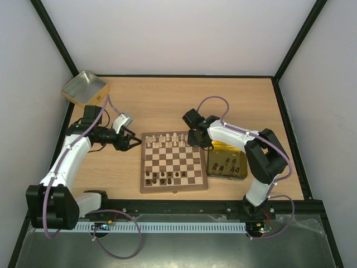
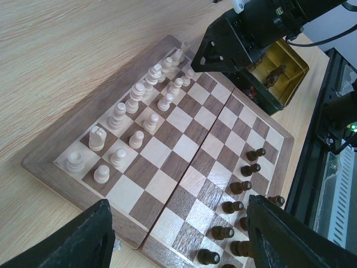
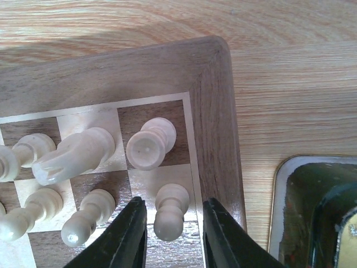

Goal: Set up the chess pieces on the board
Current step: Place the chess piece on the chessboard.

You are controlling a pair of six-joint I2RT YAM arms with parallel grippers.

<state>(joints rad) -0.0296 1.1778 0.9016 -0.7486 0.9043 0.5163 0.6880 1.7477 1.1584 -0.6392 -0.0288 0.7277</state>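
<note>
- The chessboard point(image 1: 173, 162) was square and made of smooth wood, with dark and light checks and a plain brown rim. It lay flat near the near edge of the pale, grainy wooden worktop point(image 1: 167, 106).
- The cream pieces point(image 1: 167, 139) were small, round and turned. They stood in two rows along the board's far edge.
- The dark pieces point(image 1: 164, 177) stood along the board's near edge.
- A shiny gold tin point(image 1: 226, 176) sat just beside the board's right edge, with more dark pieces inside.
- A second gold tin point(image 1: 83, 88) sat at the worktop's far left corner.
- The right claw point(image 3: 174, 223) hung over the board's far right corner. Its black fingers point(image 3: 131, 234) were a little apart, one on each side of a cream pawn point(image 3: 170, 201). The pawn stood on the board, and a thin gap showed on both sides of it.
- The left claw point(image 2: 178, 223) was by the board's left edge, spread wide and holding nothing.
</note>
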